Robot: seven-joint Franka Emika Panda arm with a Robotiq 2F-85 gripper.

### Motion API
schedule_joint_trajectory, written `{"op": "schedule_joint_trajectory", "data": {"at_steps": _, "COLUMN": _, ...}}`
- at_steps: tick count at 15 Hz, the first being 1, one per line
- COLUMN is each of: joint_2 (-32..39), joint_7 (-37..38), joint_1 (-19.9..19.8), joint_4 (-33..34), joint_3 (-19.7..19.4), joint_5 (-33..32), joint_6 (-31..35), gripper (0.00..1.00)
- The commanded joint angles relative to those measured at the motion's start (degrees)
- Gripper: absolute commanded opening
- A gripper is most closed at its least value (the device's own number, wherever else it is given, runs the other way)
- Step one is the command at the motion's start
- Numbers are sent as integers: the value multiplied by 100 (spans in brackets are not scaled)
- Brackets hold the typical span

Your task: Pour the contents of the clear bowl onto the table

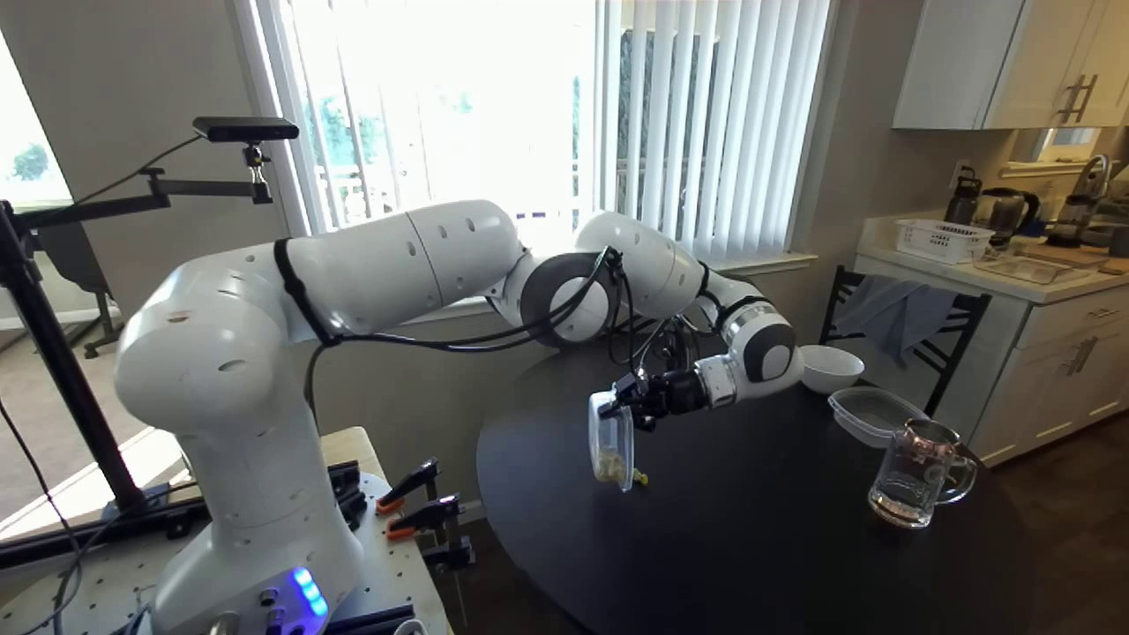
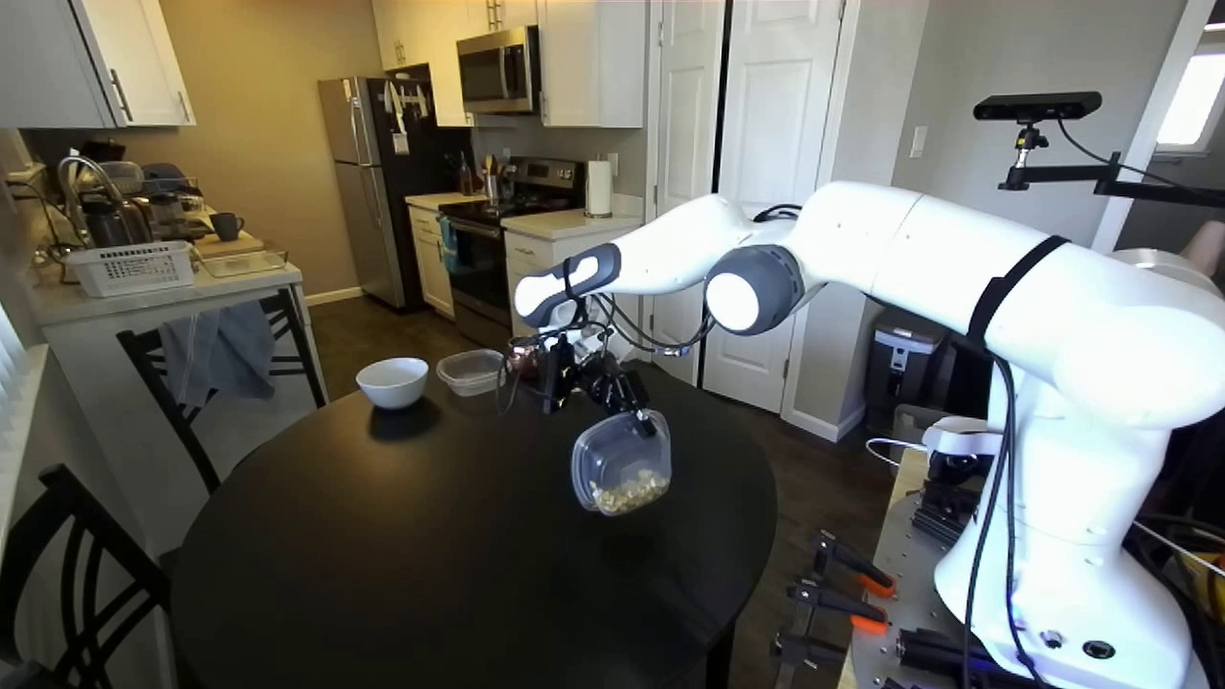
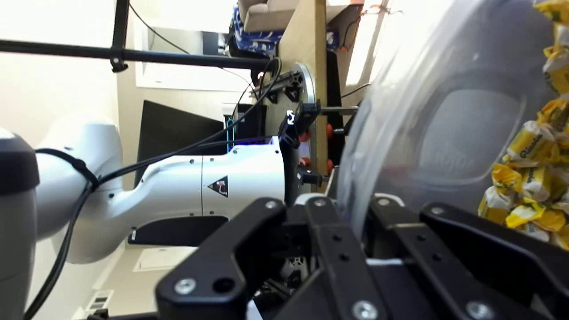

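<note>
Evidently completed grasping, not pouring: clamped the clear plastic bowl (image 2: 605, 454) in the black two-finger gripper (image 3: 353, 213), on edge above the round black table (image 2: 412, 574); left yellow-and-white wrapped candies (image 2: 630, 492) inside at 6 o'clock.

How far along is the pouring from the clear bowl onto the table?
Done: the gripper holds the clear bowl by its edge over the table, tipped on its side. In hand: the pouring; a yellow piece, probably a candy, shows just outside the bowl in an exterior view, though I cannot tell whether it is falling or on the table. Left: the heap of wrapped candies inside must come out.
</note>
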Motion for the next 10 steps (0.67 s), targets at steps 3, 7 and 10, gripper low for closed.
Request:
{"op": "schedule_joint_trajectory", "data": {"at_steps": 3, "joint_2": 457, "joint_7": 435, "joint_1": -315, "joint_4": 577, "joint_3": 522, "joint_5": 263, "joint_6": -274, "gripper": 1}}
{"op": "schedule_joint_trajectory", "data": {"at_steps": 7, "joint_2": 604, "joint_7": 327, "joint_1": -301, "joint_4": 787, "joint_3": 793, "joint_5": 234, "joint_6": -595, "gripper": 1}}
{"op": "schedule_joint_trajectory", "data": {"at_steps": 10, "joint_2": 707, "joint_7": 473, "joint_1": -326, "joint_4": 917, "joint_3": 879, "joint_5": 310, "joint_6": -643, "gripper": 1}}
